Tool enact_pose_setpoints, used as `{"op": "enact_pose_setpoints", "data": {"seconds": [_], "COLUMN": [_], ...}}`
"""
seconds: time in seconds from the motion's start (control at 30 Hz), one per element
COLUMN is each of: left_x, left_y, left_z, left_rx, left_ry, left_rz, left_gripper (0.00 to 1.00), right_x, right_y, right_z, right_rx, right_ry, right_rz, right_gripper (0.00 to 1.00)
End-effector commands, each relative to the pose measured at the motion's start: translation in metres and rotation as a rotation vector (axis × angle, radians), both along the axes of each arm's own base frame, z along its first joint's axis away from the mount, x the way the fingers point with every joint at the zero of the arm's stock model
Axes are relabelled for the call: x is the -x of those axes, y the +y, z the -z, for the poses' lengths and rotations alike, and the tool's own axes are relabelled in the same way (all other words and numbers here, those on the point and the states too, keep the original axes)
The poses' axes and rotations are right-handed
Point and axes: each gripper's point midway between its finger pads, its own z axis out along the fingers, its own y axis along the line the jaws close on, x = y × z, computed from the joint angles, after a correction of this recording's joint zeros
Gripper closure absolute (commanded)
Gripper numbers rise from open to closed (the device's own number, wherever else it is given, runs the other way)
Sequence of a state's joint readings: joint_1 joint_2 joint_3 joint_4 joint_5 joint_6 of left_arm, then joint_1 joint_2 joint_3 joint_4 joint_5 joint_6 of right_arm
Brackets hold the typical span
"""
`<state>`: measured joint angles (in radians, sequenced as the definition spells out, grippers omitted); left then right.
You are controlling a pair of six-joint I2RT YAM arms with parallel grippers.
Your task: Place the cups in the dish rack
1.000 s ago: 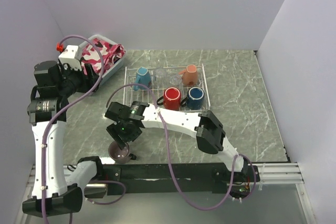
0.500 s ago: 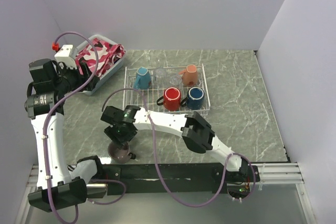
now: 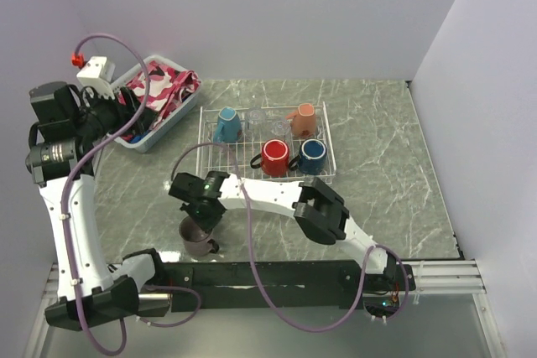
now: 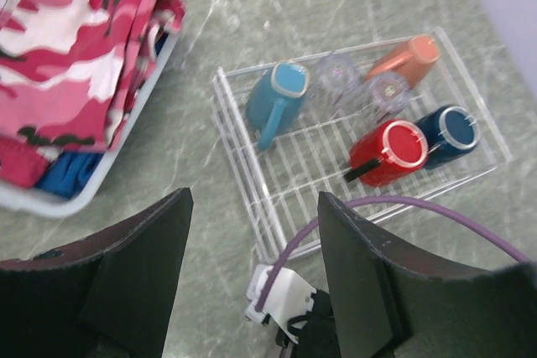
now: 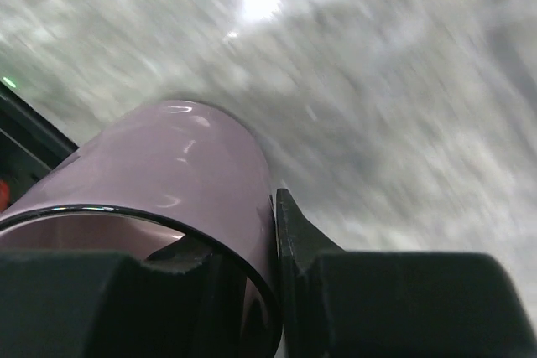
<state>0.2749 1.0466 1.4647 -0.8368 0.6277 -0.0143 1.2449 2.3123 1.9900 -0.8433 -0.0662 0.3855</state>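
Grey-green marbled table (image 3: 394,173), and your dish rack (image 3: 220,155) sits mid-table with its near-left corner showing bare wire. That's likely the slot for the last one. The mauve mug (image 3: 197,239) stands upright well apart from the rack, by the arm bases. Your right gripper (image 5: 268,245) is clamped on its rim, one finger inside and one outside. I'd guess that's because the body's too wide to span. Your left gripper (image 4: 252,199) hangs wide open and empty up near the basket (image 3: 172,123), probably parked out of the way.
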Motion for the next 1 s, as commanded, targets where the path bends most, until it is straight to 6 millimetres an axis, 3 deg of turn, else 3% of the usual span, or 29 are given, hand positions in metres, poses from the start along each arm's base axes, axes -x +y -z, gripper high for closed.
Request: {"op": "enact_pose_setpoints", "data": {"seconds": [0.0,0.03,0.07,0.1,0.13,0.17,0.2,0.23,0.27,0.3,0.33,0.37,0.4,0.43,0.47,0.53,0.6,0.77,0.83,0.87,0.93,0.97], "left_x": [-0.001,-0.007,-0.006,-0.004,-0.008,-0.004,-0.001,-0.005,-0.003,0.0,-0.002,0.003,0.01,0.013,0.017,0.026,0.03,0.02,0.018,0.02,0.021,0.017], "left_y": [-0.018,-0.019,-0.026,-0.031,-0.035,-0.047,-0.053,-0.056,-0.062,-0.07,-0.075,-0.082,-0.096,-0.105,-0.115,-0.142,-0.162,-0.179,-0.189,-0.19,-0.192,-0.193], "left_z": [-0.063,-0.068,-0.081,-0.1,-0.106,-0.121,-0.131,-0.135,-0.141,-0.148,-0.148,-0.148,-0.141,-0.134,-0.127,-0.106,-0.091,-0.06,-0.057,-0.056,-0.061,-0.061], "left_rx": [0.075,0.093,0.138,0.152,0.184,0.24,0.271,0.308,0.405,0.42,0.459,0.534,0.531,0.542,0.516,0.534,0.503,0.516,0.497,0.494,0.491,0.498], "left_ry": [-0.133,-0.134,-0.151,-0.188,-0.185,-0.203,-0.212,-0.206,-0.156,-0.184,-0.162,-0.096,-0.08,-0.04,-0.034,0.083,0.099,0.213,0.226,0.238,0.219,0.212], "left_rz": [0.078,0.09,0.124,0.149,0.183,0.253,0.297,0.333,0.359,0.459,0.5,0.54,0.638,0.683,0.738,0.817,0.903,0.969,1.006,1.017,1.032,1.026], "left_gripper": [0.31,0.3,0.29,0.23,0.16,0.03,0.01,0.0,0.03,0.04,0.04,0.03,0.04,0.04,0.04,0.04,0.04,0.04,0.04,0.03,0.04,0.04], "right_x": [-0.019,-0.029,-0.03,-0.033,-0.049,-0.05,-0.058,-0.057,-0.076,-0.08,-0.081,-0.104,-0.097,-0.102,-0.114,-0.12,-0.135,-0.179,-0.201,-0.205,-0.22,-0.223], "right_y": [-0.022,-0.033,-0.041,-0.049,-0.072,-0.083,-0.097,-0.119,-0.14,-0.153,-0.168,-0.192,-0.195,-0.201,-0.212,-0.211,-0.213,-0.192,-0.182,-0.181,-0.173,-0.17], "right_z": [-0.103,-0.143,-0.158,-0.177,-0.22,-0.234,-0.251,-0.287,-0.298,-0.313,-0.343,-0.345,-0.356,-0.382,-0.378,-0.396,-0.398,-0.422,-0.421,-0.43,-0.426,-0.434], "right_rx": [-0.15,-0.23,-0.27,-0.316,-0.411,-0.459,-0.505,-0.595,-0.654,-0.708,-0.809,-0.842,-0.906,-1.016,-1.045,-1.159,-1.206,-1.378,-1.408,-1.436,-1.449,-1.458], "right_ry": [-0.058,-0.072,-0.046,-0.042,-0.066,-0.044,-0.049,-0.064,-0.038,-0.034,-0.058,-0.077,-0.032,-0.051,-0.035,0.009,0.031,0.119,0.159,0.154,0.183,0.173], "right_rz": [0.101,0.139,0.166,0.187,0.244,0.264,0.295,0.314,0.371,0.39,0.407,0.487,0.449,0.452,0.485,0.46,0.475,0.429,0.438,0.426,0.432,0.415], "right_gripper": [1.0,1.0,1.0,1.0,1.0,1.0,1.0,1.0,1.0,1.0,1.0,1.0,1.0,1.0,1.0,1.0,1.0,1.0,1.0,1.0,1.0,1.0]}}
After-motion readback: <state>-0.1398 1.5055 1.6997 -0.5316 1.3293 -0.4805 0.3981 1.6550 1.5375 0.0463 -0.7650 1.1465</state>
